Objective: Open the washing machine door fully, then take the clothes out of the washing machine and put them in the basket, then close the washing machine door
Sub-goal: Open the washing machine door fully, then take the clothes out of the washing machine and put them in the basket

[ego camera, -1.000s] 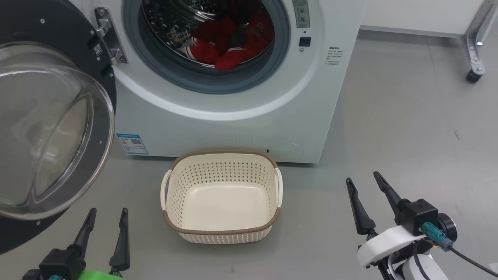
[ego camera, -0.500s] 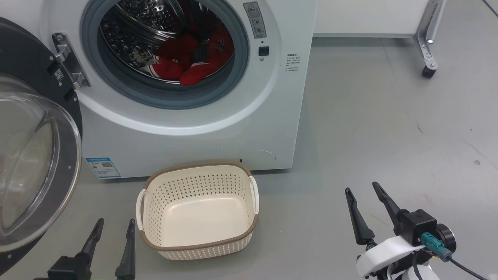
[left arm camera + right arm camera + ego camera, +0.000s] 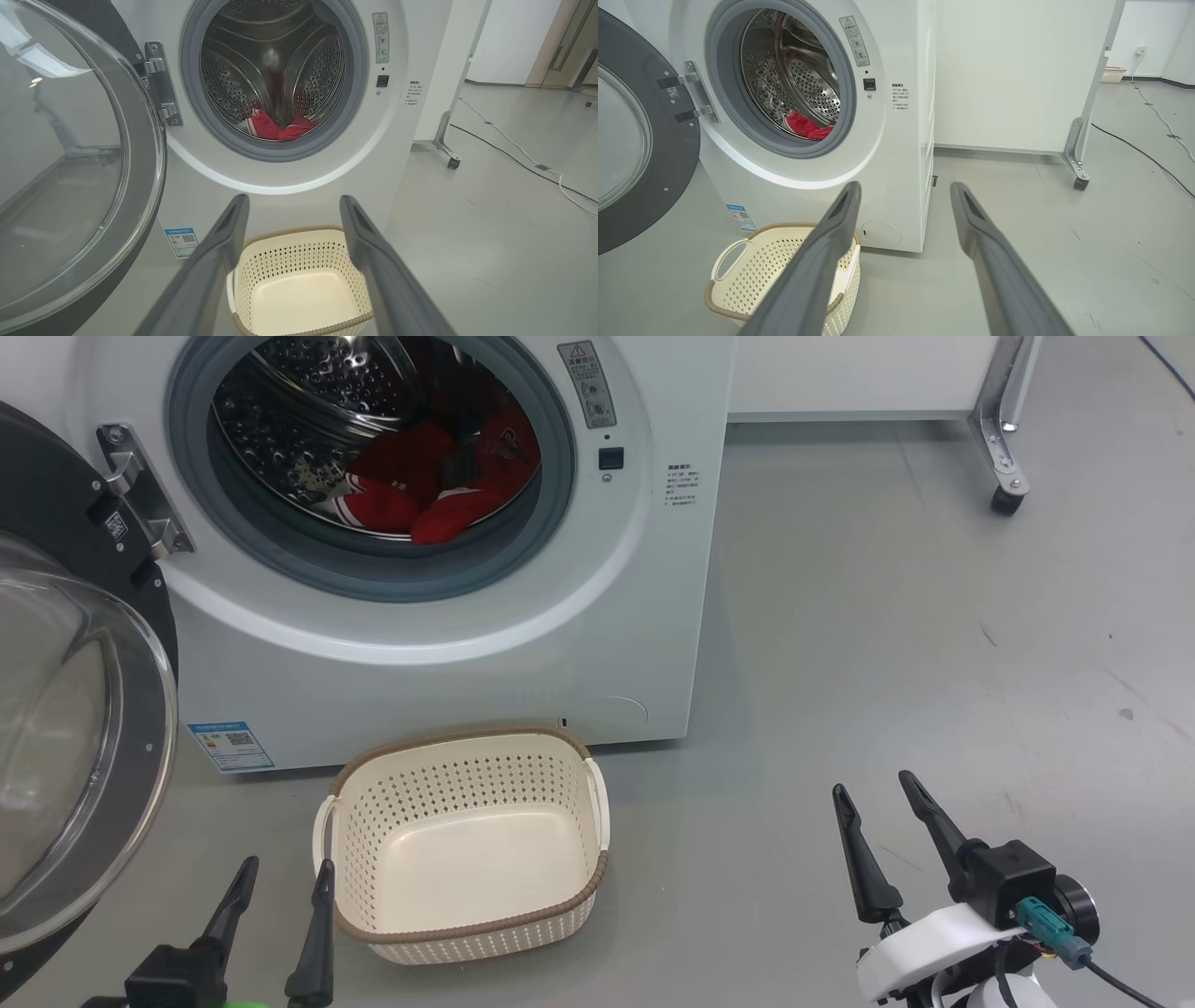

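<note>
Two grippers, both parked low at the near edge of the scene, fingers pointing away toward the washing machine (image 3: 420, 663). The left gripper (image 3: 286, 870) is at the near left, fingers close to upright in the head view, with its right finger just beside the near left corner of the basket (image 3: 457, 737). Can't tell if it actually touches the handle, but it looks apart to me. The right gripper (image 3: 872, 784) is well off to the right over bare grey floor (image 3: 887, 616), fingers leaning a bit left, with the white wrist shell and a black block with a teal plug behind them.

Both sets of jaws are spread wide, with nothing between them and nothing touched. From the left wrist you look straight between the fingers at the basket, with the drum opening above it. From the right wrist the gap frames the washer's right front corner, and the basket sits partly behind the left finger.

The washing machine door (image 3: 75, 709) is swung out to the left on its metal hinge (image 3: 140, 490), glass bowl bulging toward the near side. The clothes (image 3: 429, 490) are a red heap at the bottom of the drum. The basket is on the floor just in front of the washer, below the opening, its cream bottom bare.
</note>
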Motion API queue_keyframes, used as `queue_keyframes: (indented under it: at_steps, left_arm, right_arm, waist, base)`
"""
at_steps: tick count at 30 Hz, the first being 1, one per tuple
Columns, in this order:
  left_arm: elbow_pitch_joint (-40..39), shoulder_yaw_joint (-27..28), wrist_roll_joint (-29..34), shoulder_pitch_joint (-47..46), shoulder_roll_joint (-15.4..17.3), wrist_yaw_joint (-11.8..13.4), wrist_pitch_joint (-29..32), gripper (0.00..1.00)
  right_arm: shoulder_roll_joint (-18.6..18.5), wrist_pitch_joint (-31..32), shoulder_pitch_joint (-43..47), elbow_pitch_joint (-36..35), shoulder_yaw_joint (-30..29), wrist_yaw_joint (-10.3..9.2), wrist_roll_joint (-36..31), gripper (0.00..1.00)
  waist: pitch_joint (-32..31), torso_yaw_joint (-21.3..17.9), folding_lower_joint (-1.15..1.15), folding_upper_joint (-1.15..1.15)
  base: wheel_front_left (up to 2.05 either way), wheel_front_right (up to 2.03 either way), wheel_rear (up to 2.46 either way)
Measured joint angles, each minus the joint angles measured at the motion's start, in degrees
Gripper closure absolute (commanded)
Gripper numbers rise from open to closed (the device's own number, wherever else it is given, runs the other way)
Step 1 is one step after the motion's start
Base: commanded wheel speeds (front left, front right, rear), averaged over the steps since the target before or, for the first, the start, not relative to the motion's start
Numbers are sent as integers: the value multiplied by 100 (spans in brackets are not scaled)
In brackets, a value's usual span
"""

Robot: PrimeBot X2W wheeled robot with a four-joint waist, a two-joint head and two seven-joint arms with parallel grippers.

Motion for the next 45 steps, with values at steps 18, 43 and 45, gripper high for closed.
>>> queue_keyframes:
  at_steps: [18, 43, 45]
  left_arm:
    - [-119, -25, 93, 8, -4, 103, 56, 0]
    - [-241, -101, 154, 69, -3, 103, 100, 0]
    - [-257, -98, 174, 68, -2, 147, 99, 0]
  right_arm:
    - [2, 0, 69, -83, 15, -12, 8, 0]
    - [2, 0, 86, -114, 37, -49, 8, 0]
    - [3, 0, 86, -113, 37, -51, 8, 0]
  waist:
    - [-15, -20, 0, 0]
    - [14, -47, 0, 0]
    - [17, -45, 0, 0]
  base:
    - [1, -1, 0]
    - [61, -61, 0]
    - [116, -116, 0]
